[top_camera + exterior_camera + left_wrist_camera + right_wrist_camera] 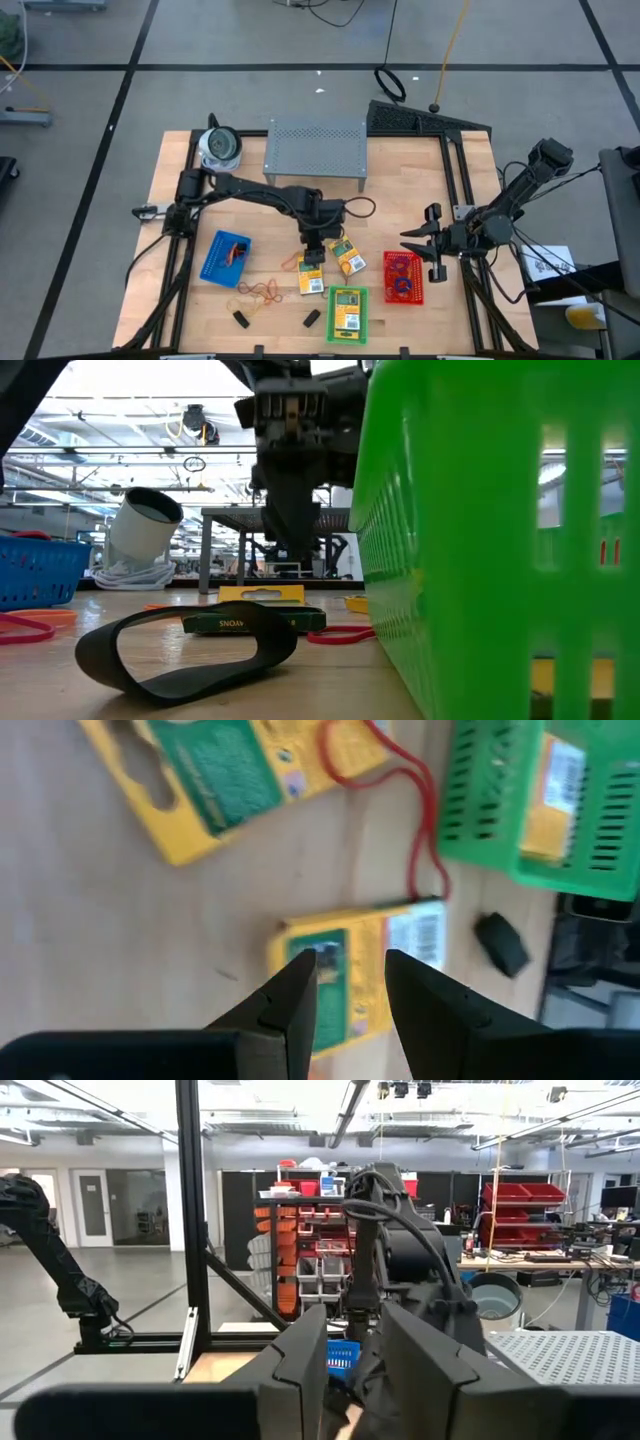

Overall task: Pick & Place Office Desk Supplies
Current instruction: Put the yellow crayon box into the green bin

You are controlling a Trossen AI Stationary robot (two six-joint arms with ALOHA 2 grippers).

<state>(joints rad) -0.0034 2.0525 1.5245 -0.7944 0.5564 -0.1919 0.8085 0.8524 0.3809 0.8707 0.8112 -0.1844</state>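
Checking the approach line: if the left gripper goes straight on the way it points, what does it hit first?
Most likely the yellow crayon box directly ahead of the left gripper, whose open jaws frame it. The gap left is unclear.

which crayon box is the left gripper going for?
The yellow-orange crayon box lying flat directly under the left gripper, its open fingers straddling it. The second box lies beside it, toward the red basket; a third sits in the green basket.

table (pixel 400 165): pale wood, matt | shelf (pixel 315 147): grey perforated metal | baskets – green (pixel 348 312), blue (pixel 224 258), red (pixel 404 277): slotted plastic | crayon box (pixel 360 965): printed card, slight gloss | fingers (pixel 285 1005): matt black
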